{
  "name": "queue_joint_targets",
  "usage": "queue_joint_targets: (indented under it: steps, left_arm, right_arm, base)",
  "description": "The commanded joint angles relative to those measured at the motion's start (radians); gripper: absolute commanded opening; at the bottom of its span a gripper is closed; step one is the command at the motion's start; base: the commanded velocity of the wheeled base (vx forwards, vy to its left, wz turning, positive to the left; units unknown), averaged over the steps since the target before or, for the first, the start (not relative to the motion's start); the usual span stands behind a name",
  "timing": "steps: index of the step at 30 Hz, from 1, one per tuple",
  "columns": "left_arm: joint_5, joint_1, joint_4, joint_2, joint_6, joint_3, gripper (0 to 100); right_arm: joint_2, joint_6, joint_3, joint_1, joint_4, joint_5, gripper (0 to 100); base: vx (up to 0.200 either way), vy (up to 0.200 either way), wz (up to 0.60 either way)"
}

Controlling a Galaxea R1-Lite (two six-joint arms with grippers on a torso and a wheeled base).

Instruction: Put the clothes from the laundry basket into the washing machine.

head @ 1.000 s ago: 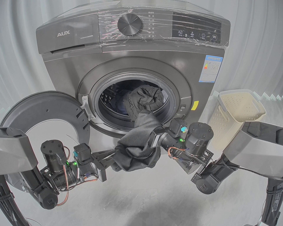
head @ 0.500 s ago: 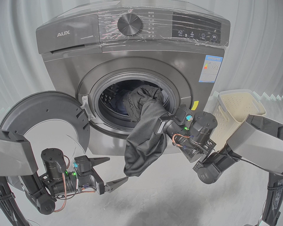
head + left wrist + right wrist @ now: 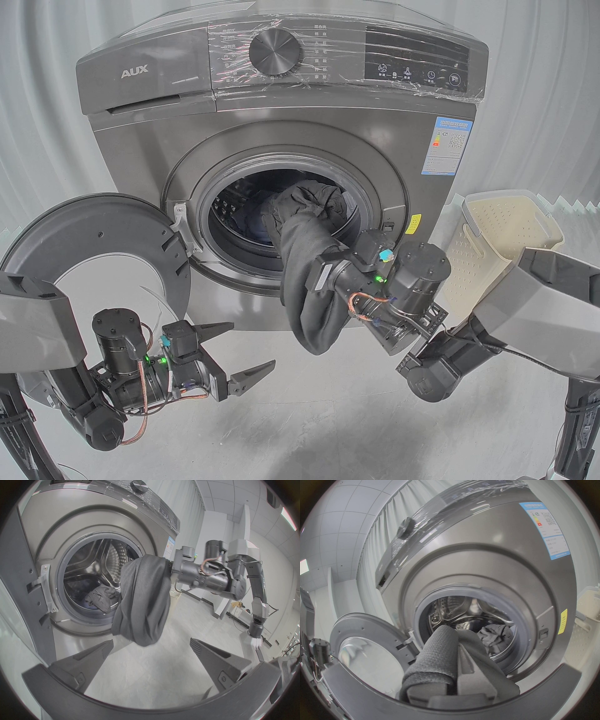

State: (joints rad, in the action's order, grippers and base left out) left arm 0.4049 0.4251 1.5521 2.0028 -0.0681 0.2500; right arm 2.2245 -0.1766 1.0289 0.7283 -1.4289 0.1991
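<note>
garment (image 3: pixel 306 294) hangs before washer (image 3: pixel 281 125) | right tool (image 3: pixel 457 680) grips it | left tool (image 3: pixel 251 344) wide, empty | door (image 3: pixel 94 237) open

Dark garment (image 3: pixel 309 275) hides the right gripper (image 3: pixel 455 684) and fingers; its arm partly blocks the laundry basket (image 3: pixel 507 224).

A dark grey fabric garment (image 3: pixel 142 598) hangs before the grey metal washing machine (image 3: pixel 93 520) — left gripper (image 3: pixel 150 642) jaws spread wide.

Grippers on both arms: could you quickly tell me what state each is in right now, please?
Left gripper: open, holding nothing.
Right gripper: closed on the dark garment hanging in front of the washing machine opening.
</note>
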Motion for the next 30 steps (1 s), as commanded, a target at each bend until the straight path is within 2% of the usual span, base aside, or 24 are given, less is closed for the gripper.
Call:
queue_joint_targets:
  steps: [1,5,20,24,29,30]
  left_arm:
    - [-0.017,0.021,0.000,0.024,0.022,0.058,100]
    - [-0.044,0.024,0.000,0.047,0.042,0.095,100]
    - [-0.051,0.015,0.005,0.129,0.047,0.184,100]
    - [-0.090,-0.003,0.006,0.169,0.053,0.238,100]
    - [-0.121,-0.012,0.006,0.183,0.077,0.267,100]
    - [-0.129,-0.012,0.006,0.183,0.085,0.275,0]
  right_arm:
    - [0.009,0.002,-0.006,0.052,-0.001,-0.001,0]
    - [0.014,0.000,-0.006,0.091,-0.001,-0.001,0]
    - [0.012,-0.015,-0.007,0.183,-0.008,0.005,0]
    - [0.009,-0.023,-0.026,0.197,-0.015,0.017,0]
    - [0.003,-0.024,-0.070,0.203,-0.031,0.019,0]
    - [0.001,-0.024,-0.075,0.200,-0.031,0.022,0]
  base:
    - [0.000,0.000,0.00]
    - [0.000,0.000,0.00]
    - [0.000,0.000,0.00]
    - [0.000,0.000,0.00]
    - [0.000,0.000,0.00]
    - [0.000,0.000,0.00]
